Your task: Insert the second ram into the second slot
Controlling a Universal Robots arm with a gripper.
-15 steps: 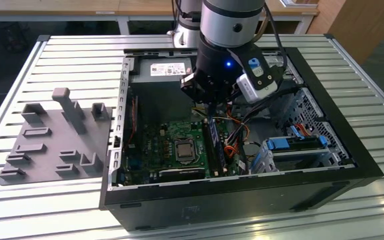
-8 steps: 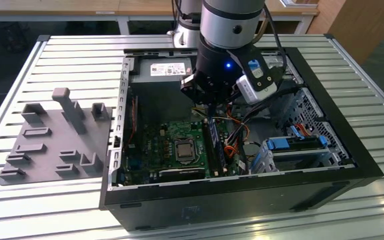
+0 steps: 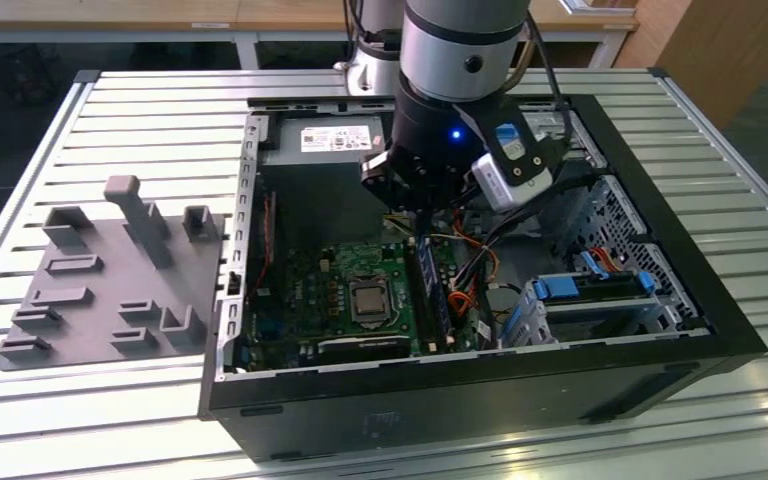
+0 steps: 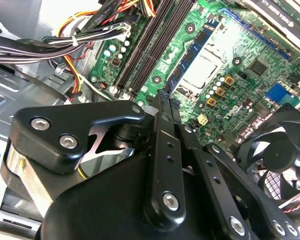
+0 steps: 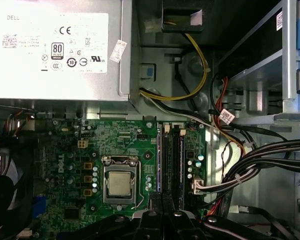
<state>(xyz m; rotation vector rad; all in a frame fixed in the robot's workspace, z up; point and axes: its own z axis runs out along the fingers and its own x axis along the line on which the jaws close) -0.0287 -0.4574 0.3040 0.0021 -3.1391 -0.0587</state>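
While the gripper (image 3: pixel 414 222) hangs inside the open computer case (image 3: pixel 491 400), its two black fingers (image 4: pixel 165 125) are seen pressed tip against tip in both wrist views, and nothing can be made out between them. Just beneath the fingertips the black memory slots (image 5: pixel 172 160) are found, running side by side on the green motherboard (image 5: pixel 65 165). A blue ram stick (image 3: pixel 427 290) is seen standing on edge in those slots; whether it is the second ram, and which slot it fills, cannot be told. Beside the slots the filled CPU socket (image 5: pixel 119 184) is placed, and beyond their far end the grey power supply (image 5: pixel 55 50) is mounted. Bundled cables (image 5: pixel 270 155) are routed along the slots' other side. On the slatted table (image 3: pixel 37 150), at the exterior view's left, a grey fixture (image 3: pixel 104 290) is laid apart from the case.
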